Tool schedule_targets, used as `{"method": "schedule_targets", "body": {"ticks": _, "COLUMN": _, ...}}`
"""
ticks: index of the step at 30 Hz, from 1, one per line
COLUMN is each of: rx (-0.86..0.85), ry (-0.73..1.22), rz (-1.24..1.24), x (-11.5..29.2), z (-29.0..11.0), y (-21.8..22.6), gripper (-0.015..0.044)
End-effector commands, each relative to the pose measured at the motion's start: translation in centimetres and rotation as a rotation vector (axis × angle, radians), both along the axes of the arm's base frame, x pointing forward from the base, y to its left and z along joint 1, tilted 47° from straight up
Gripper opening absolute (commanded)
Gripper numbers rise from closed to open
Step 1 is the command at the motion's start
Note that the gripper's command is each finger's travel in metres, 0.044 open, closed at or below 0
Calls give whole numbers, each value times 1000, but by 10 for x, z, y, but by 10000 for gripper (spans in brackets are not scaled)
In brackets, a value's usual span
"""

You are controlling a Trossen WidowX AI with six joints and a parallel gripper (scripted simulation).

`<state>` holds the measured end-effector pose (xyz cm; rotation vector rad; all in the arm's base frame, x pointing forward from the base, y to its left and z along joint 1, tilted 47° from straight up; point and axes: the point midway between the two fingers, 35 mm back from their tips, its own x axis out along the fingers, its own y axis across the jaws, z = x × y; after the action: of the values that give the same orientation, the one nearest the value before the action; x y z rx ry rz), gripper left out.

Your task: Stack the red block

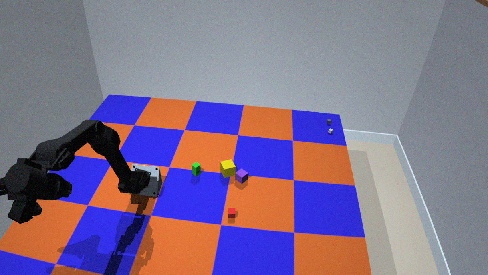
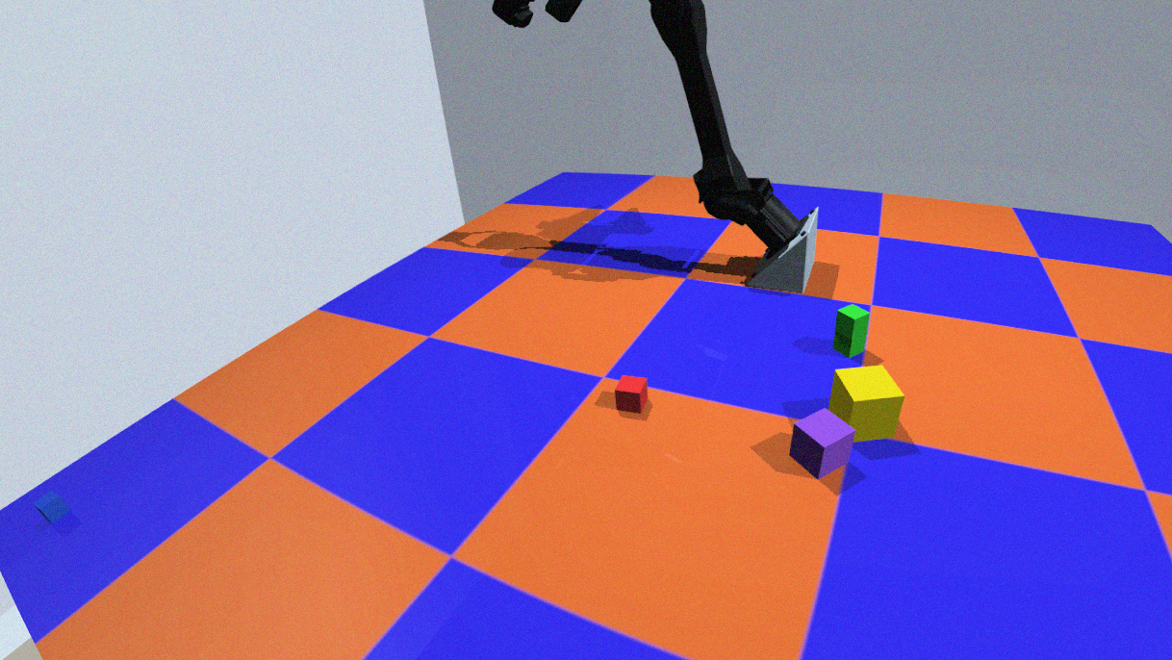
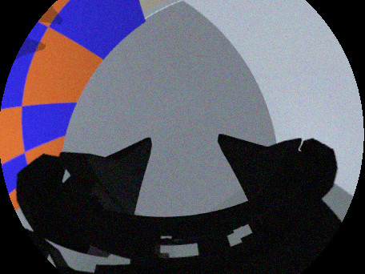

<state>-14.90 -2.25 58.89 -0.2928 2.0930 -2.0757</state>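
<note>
Two dark pointed fingers of the black parallel-jaw gripper [image 3: 184, 159] stand wide apart with only grey wall showing between them, nothing held; the gripper [image 1: 22, 211] hangs high at the left edge of the top view, on the folded black jointed arm [image 1: 112, 153], which rises from a grey wedge-shaped base [image 1: 155, 179] on the blue-and-orange chequered floor [image 1: 259, 249]; the small red cube [image 1: 231, 212] lies alone on an orange square, well apart from the gripper; the tall green block tower [image 1: 195, 168] stands upright near the base; a larger yellow cube [image 1: 227, 167] and a purple cube [image 1: 241, 175] sit just beside each other, right of the tower; two tiny grey cubes [image 1: 329, 126] rest at the far corner.
</note>
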Motion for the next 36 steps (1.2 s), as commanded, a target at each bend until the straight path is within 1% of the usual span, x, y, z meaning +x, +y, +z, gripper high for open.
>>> {"method": "schedule_targets", "body": {"ticks": 1, "rx": 0, "ry": 0, "rz": 3, "x": 0, "z": 0, "y": -1, "gripper": 426}}
{"method": "schedule_targets", "body": {"ticks": 2, "rx": 0, "ry": 1, "rz": 13, "x": 1, "z": 0, "y": -5, "gripper": 440}}
{"method": "schedule_targets", "body": {"ticks": 4, "rx": 0, "ry": 2, "rz": 50, "x": 5, "z": -1, "y": -19, "gripper": 440}}
{"method": "schedule_targets", "body": {"ticks": 7, "rx": 2, "ry": 2, "rz": 152, "x": 17, "z": -5, "y": -56, "gripper": 440}}
{"method": "schedule_targets", "body": {"ticks": 10, "rx": 7, "ry": -3, "rz": 266, "x": 37, "z": -13, "y": -95, "gripper": 440}}
{"method": "schedule_targets", "body": {"ticks": 13, "rx": 13, "ry": 2, "rz": 373, "x": 53, "z": -17, "y": -118, "gripper": 440}}
{"method": "schedule_targets", "body": {"ticks": 17, "rx": 20, "ry": -18, "rz": 500, "x": 86, "z": -29, "y": -156, "gripper": 440}}
{"method": "schedule_targets", "body": {"ticks": 24, "rx": 22, "ry": -90, "rz": 728, "x": 154, "z": -60, "y": -210, "gripper": 440}}
{"method": "schedule_targets", "body": {"ticks": 30, "rx": 62, "ry": -167, "rz": 907, "x": 225, "z": -95, "y": -239, "gripper": 440}}
{"method": "schedule_targets", "body": {"ticks": 36, "rx": 210, "ry": -205, "rz": 1104, "x": 306, "z": -147, "y": -249, "gripper": 440}}
